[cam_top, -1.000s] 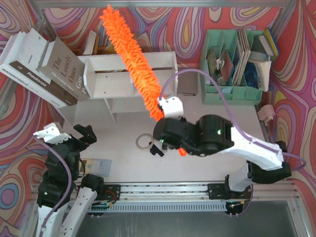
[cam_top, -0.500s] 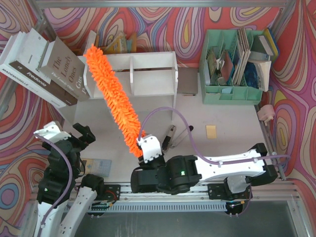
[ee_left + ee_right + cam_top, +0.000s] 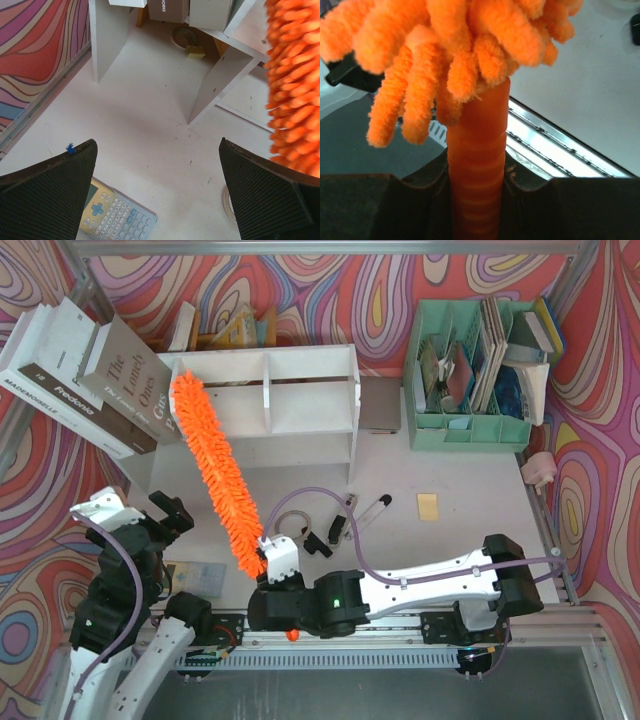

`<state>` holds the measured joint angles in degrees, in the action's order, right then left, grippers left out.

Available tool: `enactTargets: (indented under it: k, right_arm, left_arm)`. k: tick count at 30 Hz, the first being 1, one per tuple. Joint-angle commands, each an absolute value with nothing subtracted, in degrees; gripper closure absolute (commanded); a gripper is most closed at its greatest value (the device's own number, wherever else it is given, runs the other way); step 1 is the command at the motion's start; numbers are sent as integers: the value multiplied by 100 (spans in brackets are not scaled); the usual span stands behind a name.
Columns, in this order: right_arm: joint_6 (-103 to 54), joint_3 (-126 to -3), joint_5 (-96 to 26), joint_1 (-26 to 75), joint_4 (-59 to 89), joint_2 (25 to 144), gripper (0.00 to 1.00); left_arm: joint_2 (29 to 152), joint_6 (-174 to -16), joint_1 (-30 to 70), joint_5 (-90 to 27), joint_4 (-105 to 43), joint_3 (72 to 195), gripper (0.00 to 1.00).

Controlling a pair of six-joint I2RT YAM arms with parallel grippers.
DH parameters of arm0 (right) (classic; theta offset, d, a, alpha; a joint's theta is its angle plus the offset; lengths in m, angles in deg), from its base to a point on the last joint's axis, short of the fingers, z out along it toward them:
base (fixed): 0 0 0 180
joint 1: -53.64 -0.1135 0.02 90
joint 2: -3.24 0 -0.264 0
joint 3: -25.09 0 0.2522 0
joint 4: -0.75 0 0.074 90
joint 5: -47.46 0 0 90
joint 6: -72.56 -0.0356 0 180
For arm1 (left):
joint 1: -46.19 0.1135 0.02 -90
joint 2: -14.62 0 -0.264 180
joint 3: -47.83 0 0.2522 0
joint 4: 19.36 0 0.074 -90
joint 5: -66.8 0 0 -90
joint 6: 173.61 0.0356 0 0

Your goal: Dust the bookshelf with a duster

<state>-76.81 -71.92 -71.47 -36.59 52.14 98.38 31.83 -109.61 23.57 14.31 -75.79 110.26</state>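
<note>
Only wrist-side, ridged duster (image 3: 476, 140) handle, right gripper (image 3: 477, 200) clamped

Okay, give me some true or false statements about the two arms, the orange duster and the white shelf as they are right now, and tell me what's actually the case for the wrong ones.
1. The right hand is shut on the handle of the duster. True.
2. The left hand grips the duster too. False: it is open and holds nothing.
3. Seen from above, the duster's fluffy tip is at the left end of the bookshelf. True.
4. The calculator sits on top of the bookshelf. False: it lies flat on the table, just below the left hand.
</note>
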Motion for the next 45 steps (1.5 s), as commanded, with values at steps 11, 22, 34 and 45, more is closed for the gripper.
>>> enactTargets:
  k: [11,22,34,45]
  right_arm:
    - [-7587,-6709,-5836,-3002,3573,9763,100]
    - [-7000,-6875,-6481,-3436,3304,9621,100]
    - [-7725,-6531,-5922,-3110,3528,9732,100]
    - [-7465,-6454,-6268,-3230,3281,9437,100]
  left_arm:
    - [3244,-11008,2289,1593,-7665,11129,2]
    - [3237,-11006,2292,1582,-7653,11123,2]
    - [3257,-10997,2290,1555,-7645,11129,2]
    - [3240,-10997,2289,1552,-7645,11124,2]
